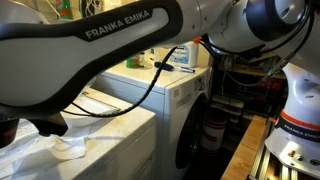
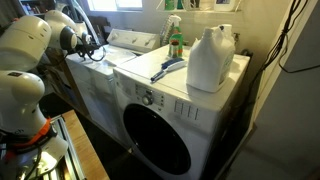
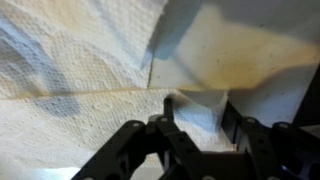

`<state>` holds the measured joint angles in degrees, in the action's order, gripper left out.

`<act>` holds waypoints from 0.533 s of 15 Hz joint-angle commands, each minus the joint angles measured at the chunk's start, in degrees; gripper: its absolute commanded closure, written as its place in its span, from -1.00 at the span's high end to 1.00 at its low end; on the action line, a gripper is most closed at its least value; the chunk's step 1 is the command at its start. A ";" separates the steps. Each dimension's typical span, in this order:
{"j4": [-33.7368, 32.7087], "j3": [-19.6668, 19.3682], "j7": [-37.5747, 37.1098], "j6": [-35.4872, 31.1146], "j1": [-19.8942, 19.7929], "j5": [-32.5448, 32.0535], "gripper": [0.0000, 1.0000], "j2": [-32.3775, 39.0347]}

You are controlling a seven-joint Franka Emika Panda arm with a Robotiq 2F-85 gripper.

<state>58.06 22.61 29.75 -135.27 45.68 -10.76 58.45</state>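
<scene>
My gripper (image 3: 199, 112) points down onto a white textured towel (image 3: 70, 60) spread over a machine top. Its two black fingers are closing on a raised fold of the towel between them. In an exterior view the gripper's fingers are out of the picture, past the left edge. The long white arm link crosses the top of that view. In the exterior view from the machines' front, the arm (image 2: 40, 40) is at the far left and the gripper itself is in sight.
A front-loading washer (image 2: 160, 135) carries a large white jug (image 2: 210, 58), a green bottle (image 2: 176, 44) and a blue-handled item (image 2: 168, 68). Another white machine (image 2: 130, 40) stands beside it. A black cable (image 1: 150, 90) hangs from the arm.
</scene>
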 commanded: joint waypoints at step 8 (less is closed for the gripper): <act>-3.29 -2.48 -1.57 2.65 1.51 -2.65 -0.99 -2.30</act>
<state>56.08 22.12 29.73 -134.63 45.85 -11.43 58.12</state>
